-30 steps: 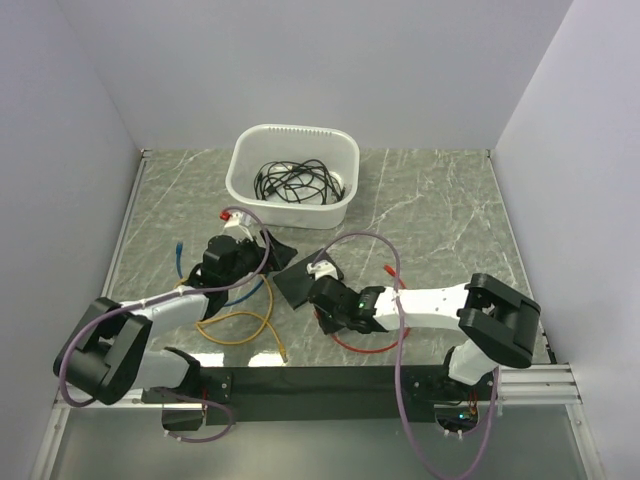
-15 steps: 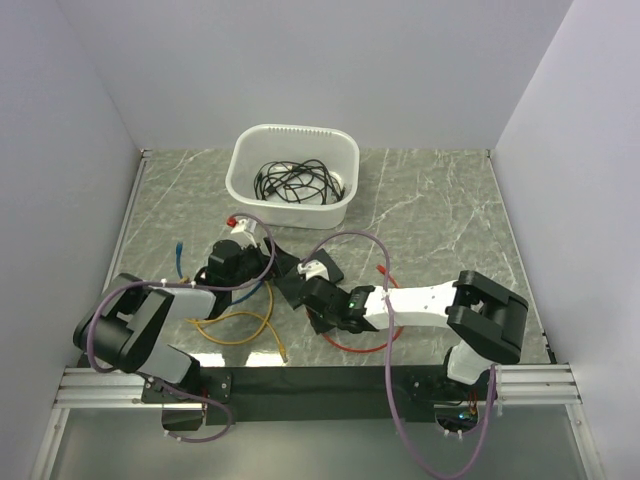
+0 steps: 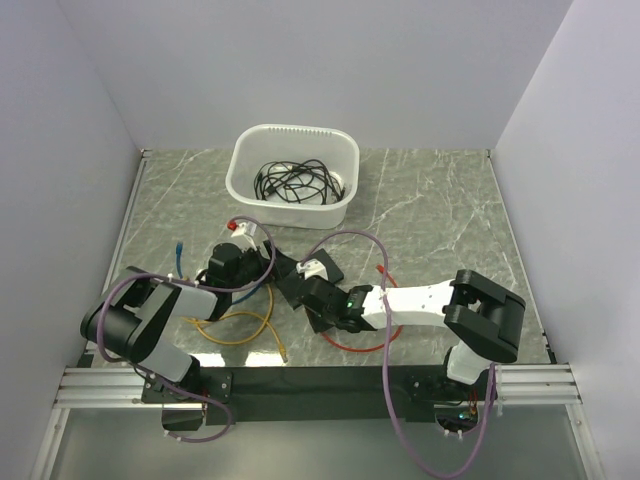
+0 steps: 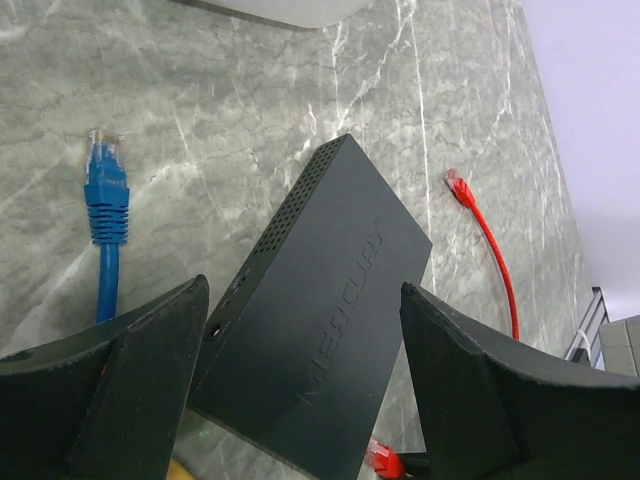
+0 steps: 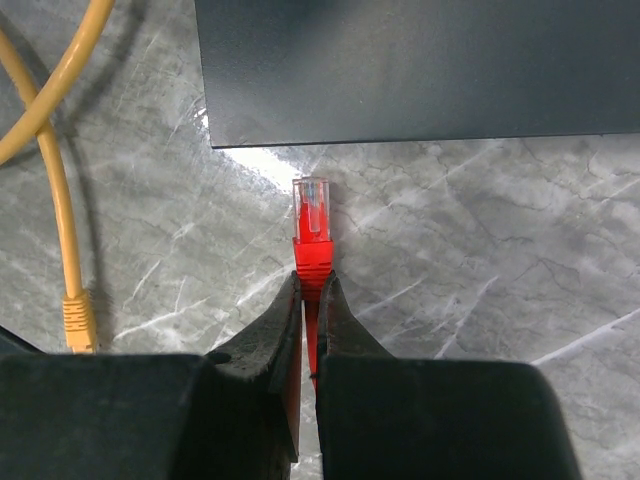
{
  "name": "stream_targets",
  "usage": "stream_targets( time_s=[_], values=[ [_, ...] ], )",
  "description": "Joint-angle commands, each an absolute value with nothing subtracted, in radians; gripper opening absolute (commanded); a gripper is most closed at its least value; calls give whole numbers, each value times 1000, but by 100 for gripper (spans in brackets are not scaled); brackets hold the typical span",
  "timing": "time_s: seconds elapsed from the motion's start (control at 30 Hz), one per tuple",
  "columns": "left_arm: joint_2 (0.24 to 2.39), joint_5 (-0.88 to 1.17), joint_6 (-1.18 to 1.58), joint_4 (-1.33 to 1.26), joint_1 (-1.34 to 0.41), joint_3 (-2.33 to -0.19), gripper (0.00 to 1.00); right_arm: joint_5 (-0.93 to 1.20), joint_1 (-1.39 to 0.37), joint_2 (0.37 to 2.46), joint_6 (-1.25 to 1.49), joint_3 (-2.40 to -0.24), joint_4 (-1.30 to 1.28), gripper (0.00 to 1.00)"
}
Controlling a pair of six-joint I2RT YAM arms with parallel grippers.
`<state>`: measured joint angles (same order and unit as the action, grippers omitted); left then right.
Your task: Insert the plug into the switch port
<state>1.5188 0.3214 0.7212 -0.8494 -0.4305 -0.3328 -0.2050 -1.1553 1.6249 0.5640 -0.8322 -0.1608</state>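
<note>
The switch (image 4: 330,300) is a flat matte-black box lying between my left gripper's (image 4: 300,385) open fingers, which straddle its near end; it also shows in the top view (image 3: 292,275). My right gripper (image 5: 312,285) is shut on the red plug (image 5: 312,225), just behind its clear tip. The plug points at the switch's long edge (image 5: 420,70), a short gap away and not touching. The ports themselves do not show. In the top view my left gripper (image 3: 266,262) and right gripper (image 3: 314,296) meet at the switch.
A white tub (image 3: 293,205) holding black cables stands at the back. A yellow cable (image 5: 55,190) with its plug (image 5: 78,315) lies left of the red plug. A blue plug (image 4: 105,190) and the red cable's other end (image 4: 457,185) lie near the switch.
My right gripper has stayed shut on the red plug and barely moved. My left arm has folded in, with its gripper staying at the switch.
</note>
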Motion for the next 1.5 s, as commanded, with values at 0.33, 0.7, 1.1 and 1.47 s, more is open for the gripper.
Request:
stream_targets(
  time_s=[0.33,0.7,1.1,1.47],
  values=[
    [1577,382,753,-1044,-426,-255,82,-264,-1170,1608,586,-853,-133,0],
    [1675,417,801,-1181,-426,-229,79,-296,-1170,1603,595,-848,-123,0],
    [1712,443,818,-1233,-428,-212,76,-307,-1170,1626,600,-876,-136,0],
    [1606,362,756,-1040,-439,-222,75,-328,-1178,1698,588,-957,-179,0]
  ],
)
